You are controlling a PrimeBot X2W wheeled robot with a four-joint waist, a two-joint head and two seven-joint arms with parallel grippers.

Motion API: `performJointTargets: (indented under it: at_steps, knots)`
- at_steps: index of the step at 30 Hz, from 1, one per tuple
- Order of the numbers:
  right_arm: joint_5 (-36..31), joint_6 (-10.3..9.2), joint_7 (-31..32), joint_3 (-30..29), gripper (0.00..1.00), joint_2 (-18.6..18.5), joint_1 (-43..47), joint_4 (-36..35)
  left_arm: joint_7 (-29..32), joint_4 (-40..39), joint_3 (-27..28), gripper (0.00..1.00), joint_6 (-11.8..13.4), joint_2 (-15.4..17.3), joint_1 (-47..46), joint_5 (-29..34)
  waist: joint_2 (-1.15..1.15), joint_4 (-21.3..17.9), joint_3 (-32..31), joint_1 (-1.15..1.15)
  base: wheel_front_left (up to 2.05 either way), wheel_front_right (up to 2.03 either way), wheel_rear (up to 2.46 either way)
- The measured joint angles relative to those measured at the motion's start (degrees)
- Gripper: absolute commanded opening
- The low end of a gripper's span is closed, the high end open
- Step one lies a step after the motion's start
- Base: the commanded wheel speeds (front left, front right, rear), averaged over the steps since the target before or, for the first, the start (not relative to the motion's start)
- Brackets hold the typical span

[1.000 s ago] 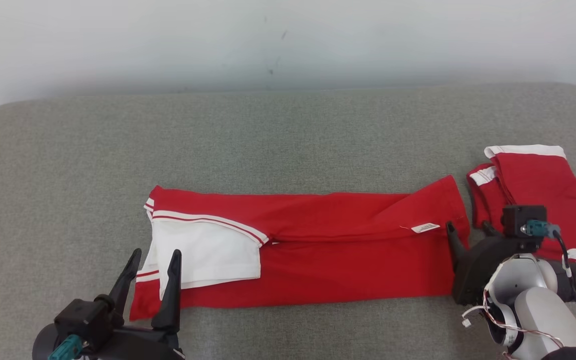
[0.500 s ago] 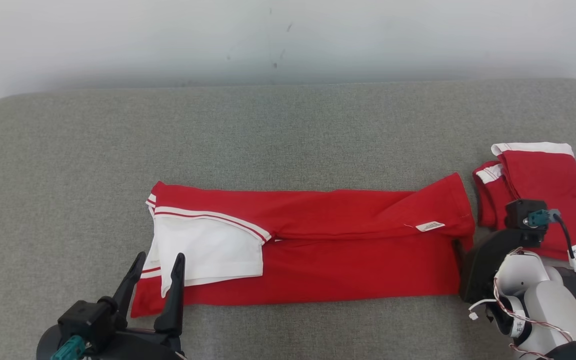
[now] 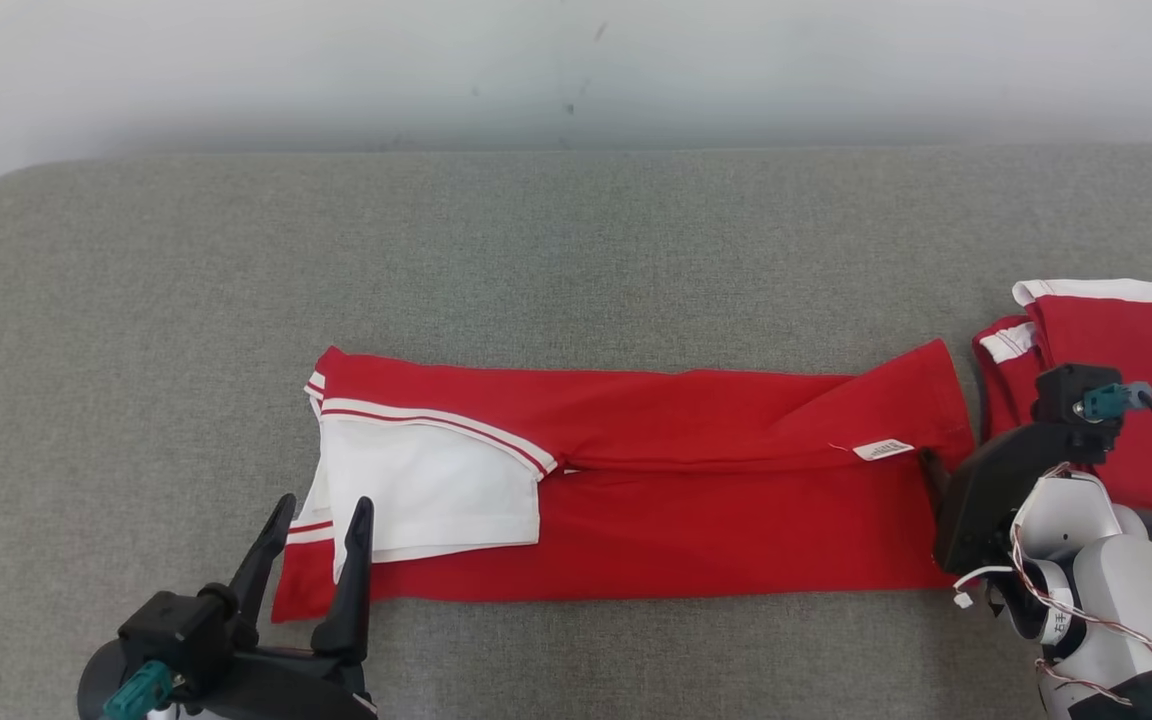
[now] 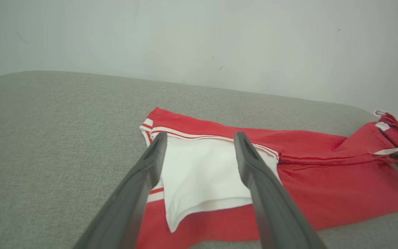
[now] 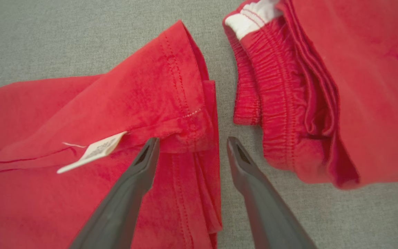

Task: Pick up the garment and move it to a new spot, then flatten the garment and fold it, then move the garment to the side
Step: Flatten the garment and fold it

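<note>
Two tools are in play, both spread wide and neither pinching anything. The scene is set on a broad counter [image 3: 576, 250] covered in grey woven fabric, with rounded far corners. Behind it is a plain pale wall [image 3: 236, 60] carrying a few small dark marks [image 3: 568, 108].

The garment [image 3: 716, 520] lies across the middle of the counter as a long red strip folded lengthwise, running left to right. At its left end a white panel [image 3: 426, 490] edged with red and white stripes sits on top. Near the right end a small white label [image 3: 881, 449] pokes out of the fold.

The left tool [image 3: 324, 502] is at the near left corner of the garment. Its two dark fingers point away from the robot and frame the white panel in the left wrist view. I can't tell whether it touches the cloth.

Over on the right, the right tool [image 5: 192, 140] is at the garment's hemmed right end. One finger is over the red cloth just beside the label, and the other is over the bare grey strip past the hem. Whether either tip touches is hard to tell.

Just beyond that narrow gap sits a second red piece [image 3: 1126, 350], folded up near the counter's right edge. Its gathered waistband [image 5: 275, 103] and white trim face the garment.
</note>
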Motion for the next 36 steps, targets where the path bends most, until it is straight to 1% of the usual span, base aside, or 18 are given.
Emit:
performJointTargets:
  at_steps: [2, 6, 12, 25, 26, 27, 28, 36]
  knots:
    - [-0.09, 0.00, 0.51, -0.23, 1.00, 0.03, 0.01, -0.59, -0.01, 0.22, 0.10, 1.00, 0.00, 0.02, 0.00, -0.03, 0.00, 0.06, 0.08, 0.00, 0.00, 0.00, 0.00]
    - [-0.78, 0.00, 2.00, -3.18, 1.00, 0.60, -0.04, -0.49, -0.25, 0.32, 0.01, 1.00, -0.03, 0.02, 0.00, -0.03, 0.00, 0.05, 0.40, 0.00, 0.00, 0.00, 0.00]
    - [-1.36, 0.00, 3.35, -5.42, 1.00, 1.36, -0.41, 0.04, -0.26, 0.27, -0.54, 1.00, -0.47, -0.07, -0.83, -0.03, 0.00, 0.49, 1.57, 0.00, 0.00, 0.00, 0.00]
    - [-3.13, -0.03, 6.43, -6.23, 1.00, 2.08, -2.54, 1.42, -0.78, 0.93, -0.67, 1.00, -0.47, -0.36, -2.41, -0.02, -0.01, 2.17, 3.76, 0.00, 0.00, 0.00, 0.00]
    - [-3.13, -0.19, 6.51, -6.23, 0.98, 2.08, -2.57, 1.40, -0.96, 1.04, -0.68, 1.00, -0.48, -0.37, -2.43, -0.03, 0.00, 2.19, 3.78, 0.00, 0.00, 0.00, 0.00]
    - [-3.14, -0.19, 6.68, -6.22, 0.34, 2.09, -2.60, 1.40, -0.96, 1.11, -0.68, 1.00, -0.48, -0.38, -2.50, -0.02, 0.00, 2.19, 3.79, 0.00, 0.00, 0.00, 0.00]
    - [-3.14, -0.19, 6.98, -6.10, 0.00, 2.09, -2.69, 1.33, -0.96, 1.21, -0.67, 1.00, -0.48, -0.38, -2.59, -0.02, 0.00, 2.17, 3.79, 0.00, 0.00, 0.00, 0.00]
    - [-3.27, -0.19, 7.54, -5.24, 0.00, 2.70, -2.99, 0.67, -1.26, 1.76, -0.71, 1.00, -0.49, -0.48, -3.39, -0.02, 0.00, 1.91, 3.71, 0.00, 0.00, 0.00, 0.00]
